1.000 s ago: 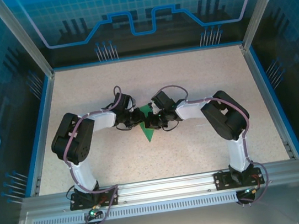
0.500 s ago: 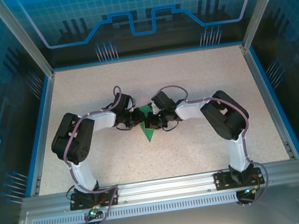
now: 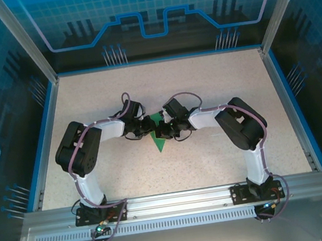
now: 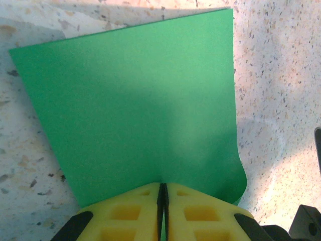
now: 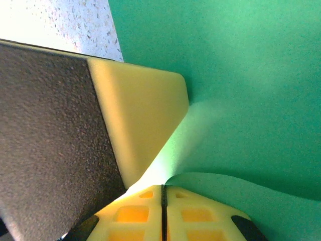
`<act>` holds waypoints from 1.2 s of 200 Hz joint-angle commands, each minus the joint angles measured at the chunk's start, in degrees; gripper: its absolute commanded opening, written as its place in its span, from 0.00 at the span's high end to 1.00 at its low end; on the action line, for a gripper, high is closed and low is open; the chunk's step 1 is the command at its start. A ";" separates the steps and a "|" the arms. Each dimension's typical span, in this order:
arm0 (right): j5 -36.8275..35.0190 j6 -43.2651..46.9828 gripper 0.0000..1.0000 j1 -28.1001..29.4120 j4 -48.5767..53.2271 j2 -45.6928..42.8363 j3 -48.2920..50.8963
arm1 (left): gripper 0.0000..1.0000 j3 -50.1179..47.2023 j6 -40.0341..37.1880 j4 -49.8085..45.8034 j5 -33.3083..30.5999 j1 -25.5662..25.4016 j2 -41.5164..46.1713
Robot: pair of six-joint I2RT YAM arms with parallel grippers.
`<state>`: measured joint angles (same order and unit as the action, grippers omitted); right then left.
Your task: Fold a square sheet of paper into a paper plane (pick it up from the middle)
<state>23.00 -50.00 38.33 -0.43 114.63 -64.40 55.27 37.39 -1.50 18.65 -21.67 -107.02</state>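
The square sheet of paper (image 3: 162,143), bright green, lies mid-table as a partly folded wedge with its point toward the arms. My left gripper (image 3: 150,127) and right gripper (image 3: 164,131) meet over its upper part. In the left wrist view the sheet (image 4: 140,100) spreads flat over the table, and the left gripper (image 4: 162,187) is shut on its near edge. In the right wrist view the right gripper (image 5: 162,190) is shut on a curled flap of the paper (image 5: 241,75). One yellow finger (image 5: 140,115) of the left gripper presses close beside it.
The speckled table (image 3: 87,107) is ringed by a blue rim (image 3: 284,97) and transparent walls. An aluminium rail (image 3: 178,201) with both arm bases runs along the near edge. Both elbows bulge outward at left (image 3: 78,147) and right (image 3: 242,124).
The right wrist has not moved. The paper and the left arm stay as they were.
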 commanded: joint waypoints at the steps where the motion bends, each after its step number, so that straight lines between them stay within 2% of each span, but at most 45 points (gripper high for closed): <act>1: -0.44 -0.39 0.91 0.84 -2.41 0.81 0.08 | 0.86 -1.58 -0.21 -2.84 -0.46 -0.18 -1.51; 36: -2.41 0.85 0.91 0.88 2.57 -0.53 0.76 | 0.84 0.20 -0.61 -4.99 -0.68 -0.17 2.74; 75: -2.70 1.08 0.91 0.87 3.15 -1.56 2.02 | 0.81 1.68 -1.49 -6.86 -2.54 -0.03 6.17; 128: -2.79 1.13 0.91 0.88 3.07 -2.34 2.49 | 0.83 2.73 -2.60 -8.44 -5.93 0.13 2.80; 181: -2.29 1.30 0.91 0.83 2.07 -2.86 2.36 | 0.88 4.25 -2.93 -8.80 -5.67 0.11 -1.29; 240: -2.00 0.90 0.91 0.87 0.80 -1.91 0.86 | 0.88 2.92 -2.84 -8.70 -5.38 0.04 -1.79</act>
<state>21.41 -49.52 38.33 0.51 113.25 -62.98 58.48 35.83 -8.27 13.74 -21.69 -106.94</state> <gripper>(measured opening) 0.094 0.120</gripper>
